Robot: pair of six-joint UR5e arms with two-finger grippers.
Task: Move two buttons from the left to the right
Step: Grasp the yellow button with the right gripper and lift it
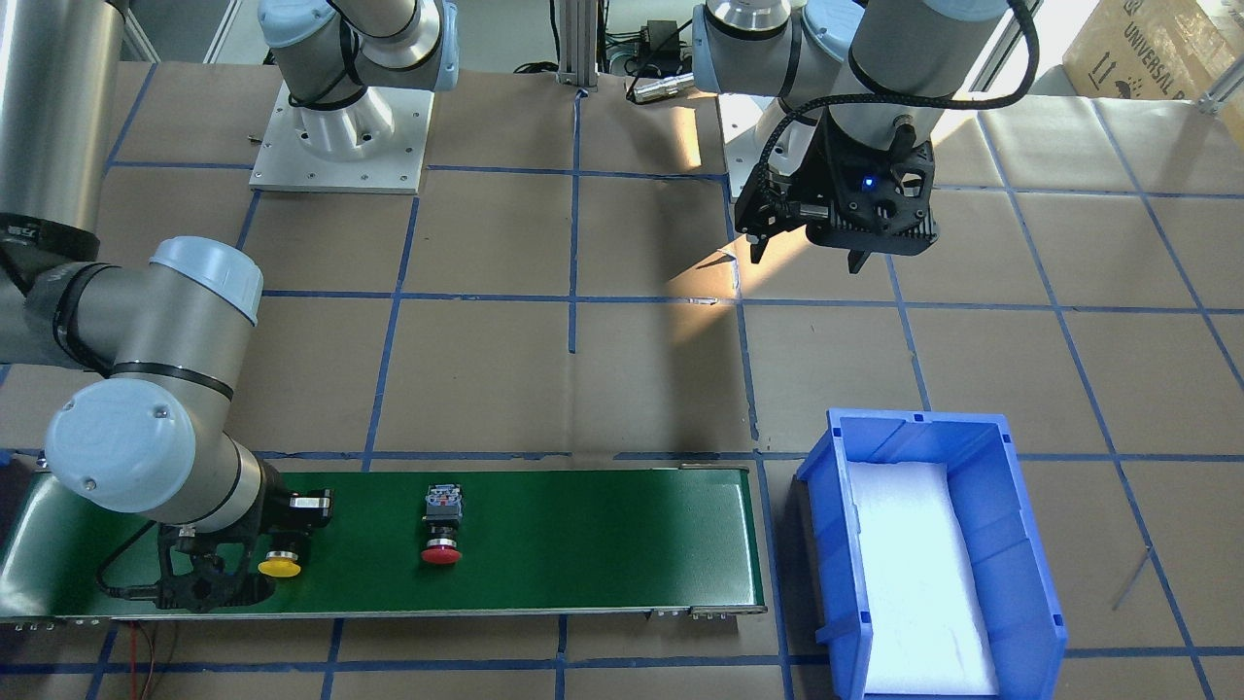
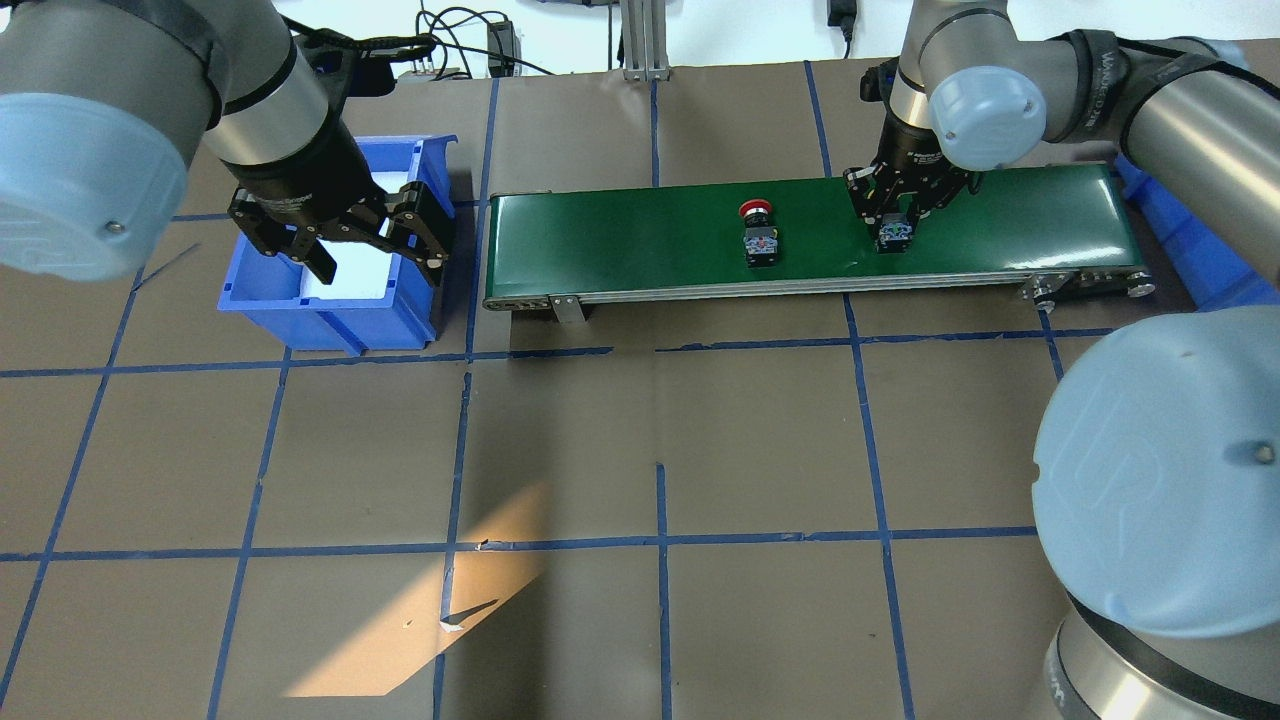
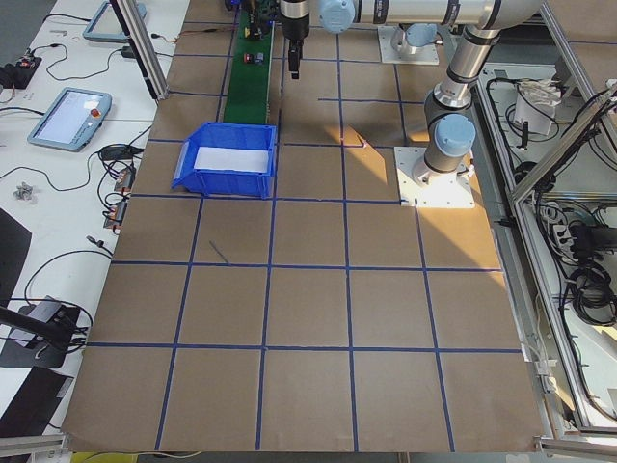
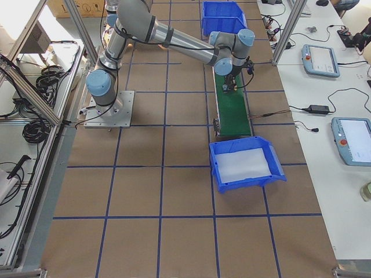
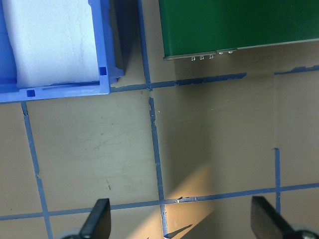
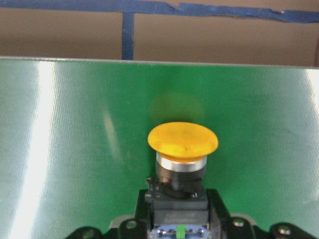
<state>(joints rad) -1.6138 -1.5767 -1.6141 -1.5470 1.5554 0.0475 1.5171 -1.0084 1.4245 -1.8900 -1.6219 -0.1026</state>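
The yellow-capped button (image 6: 183,142) lies on its side on the green conveyor belt (image 1: 583,535), its cap (image 1: 279,565) pointing to the belt's far edge. My right gripper (image 6: 178,219) is closing on its black body, low over the belt (image 2: 893,225). The red-capped button (image 1: 442,530) lies alone on the belt's middle (image 2: 757,235). My left gripper (image 5: 182,221) is open and empty, and hovers above the bare table near the blue bin (image 2: 330,320), as the front view (image 1: 809,255) shows.
The blue bin (image 1: 1020,544) with a white foam liner stands off the belt's end on my left side. A second blue bin (image 2: 1170,240) stands past the belt's other end. Blue tape lines grid the brown table.
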